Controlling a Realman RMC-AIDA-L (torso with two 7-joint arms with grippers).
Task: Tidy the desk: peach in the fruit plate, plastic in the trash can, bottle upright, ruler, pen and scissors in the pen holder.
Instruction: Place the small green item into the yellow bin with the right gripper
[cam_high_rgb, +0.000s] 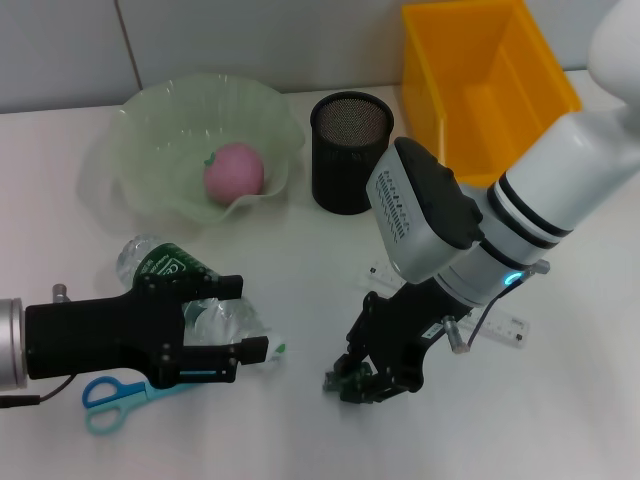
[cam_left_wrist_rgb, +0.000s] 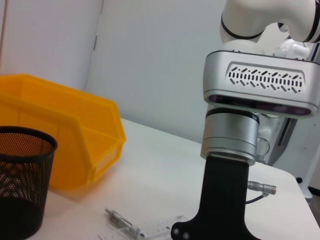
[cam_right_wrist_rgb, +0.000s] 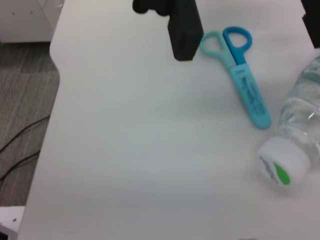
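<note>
scissors: I'm seeing them lying flat on the desk, far left and toward me from the pen holder, handles pointing left, partly under the left gripper.
left gripper: I'm holding it over the lying bottle, left of and nearer me than the pen holder; jaws standing apart, both fingers above the bottle, not clamping.
bottle: lying on its side, left and toward me from the pen holder, white cap pointing right.
fruit plate: sitting just left of the pen holder.
peach: resting inside the fruit plate.
pen holder: standing upright at the back.
right gripper: I'm hanging it low over the desk, toward me from the pen holder; its jaws are partly open; I cannot tell whether they are moving.
ruler: lying flat, right and toward me from the pen holder, mostly hidden under the right arm.
trash can: sitting just right of the pen holder.
</note>
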